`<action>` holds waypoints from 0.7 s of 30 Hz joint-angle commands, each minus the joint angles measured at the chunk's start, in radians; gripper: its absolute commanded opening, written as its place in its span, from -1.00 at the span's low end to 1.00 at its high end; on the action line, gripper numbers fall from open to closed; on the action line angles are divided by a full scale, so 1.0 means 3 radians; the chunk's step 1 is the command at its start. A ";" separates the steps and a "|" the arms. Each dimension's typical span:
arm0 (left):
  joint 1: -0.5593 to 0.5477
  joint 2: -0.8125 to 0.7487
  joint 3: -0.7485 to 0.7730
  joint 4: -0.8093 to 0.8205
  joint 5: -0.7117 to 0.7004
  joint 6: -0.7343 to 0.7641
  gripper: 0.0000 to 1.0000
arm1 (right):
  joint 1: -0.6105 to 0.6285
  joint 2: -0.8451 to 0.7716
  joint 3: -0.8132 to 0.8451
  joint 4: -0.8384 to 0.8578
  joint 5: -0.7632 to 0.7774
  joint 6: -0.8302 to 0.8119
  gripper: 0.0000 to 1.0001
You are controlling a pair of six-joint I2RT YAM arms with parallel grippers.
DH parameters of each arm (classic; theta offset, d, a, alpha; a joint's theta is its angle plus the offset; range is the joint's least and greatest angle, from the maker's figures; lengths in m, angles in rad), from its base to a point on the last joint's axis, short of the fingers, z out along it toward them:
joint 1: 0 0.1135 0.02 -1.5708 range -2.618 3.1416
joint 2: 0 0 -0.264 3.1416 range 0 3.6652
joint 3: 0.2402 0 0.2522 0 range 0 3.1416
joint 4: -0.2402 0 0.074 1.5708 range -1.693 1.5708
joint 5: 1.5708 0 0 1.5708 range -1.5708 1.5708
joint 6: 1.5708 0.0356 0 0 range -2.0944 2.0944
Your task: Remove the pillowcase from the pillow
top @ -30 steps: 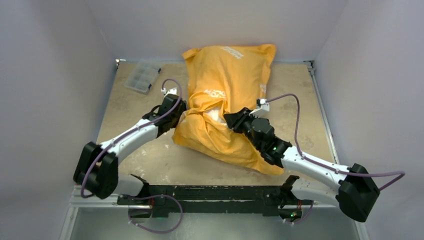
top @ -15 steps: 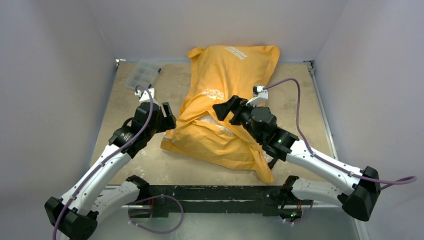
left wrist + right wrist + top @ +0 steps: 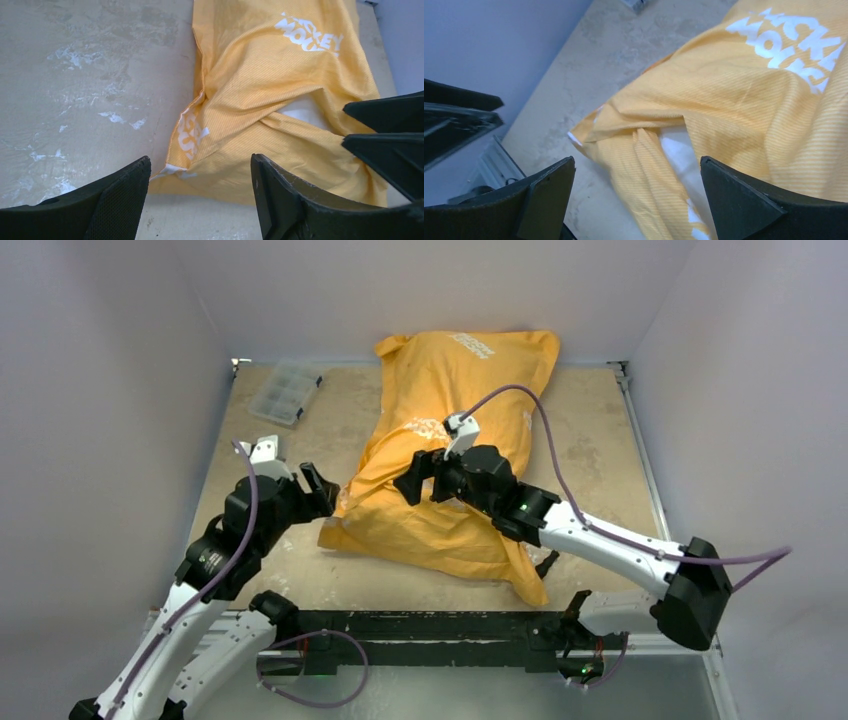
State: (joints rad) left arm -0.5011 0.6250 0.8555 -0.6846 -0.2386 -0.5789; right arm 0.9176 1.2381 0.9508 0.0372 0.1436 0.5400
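The orange-yellow pillowcase (image 3: 465, 390) lies rumpled across the middle of the table, white lettering up. A strip of the white pillow (image 3: 305, 109) shows through its slack opening, also visible as pillow (image 3: 678, 150) in the right wrist view. My left gripper (image 3: 322, 492) hangs open just left of the pillowcase's near left corner (image 3: 172, 170), apart from the cloth. My right gripper (image 3: 415, 478) hovers open above the folded cloth near that opening. Nothing sits between the left gripper's (image 3: 200, 187) fingers or the right gripper's (image 3: 636, 192) fingers.
A clear plastic compartment box (image 3: 285, 393) stands at the back left of the beige tabletop (image 3: 260, 440). Grey walls close in on three sides. A black rail (image 3: 420, 625) runs along the near edge between the arm bases.
Both grippers have opened wide. The left arm has drawn back to the left and up, off the cloth. The right gripper has swung left over the pillowcase, whose near left corner has shifted left.
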 commanded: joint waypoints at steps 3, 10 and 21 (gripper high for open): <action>-0.0022 -0.0188 -0.0191 0.0194 -0.0110 0.0185 0.44 | 0.0009 0.0365 0.0331 -0.0037 -0.0099 -0.0306 0.96; -0.0017 -0.0435 -0.0307 0.0320 -0.0242 0.0249 0.46 | 0.0040 0.0738 0.0551 -0.0273 -0.0175 -0.0439 0.90; 0.0275 -0.0326 -0.0354 0.0410 0.0108 0.0299 0.46 | 0.0424 0.0842 0.0470 -0.0479 -0.0464 -0.0430 0.66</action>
State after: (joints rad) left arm -0.4641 0.5163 0.7612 -0.6167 -0.2680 -0.5255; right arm 0.9913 1.4876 1.0733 -0.0757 0.0505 0.4179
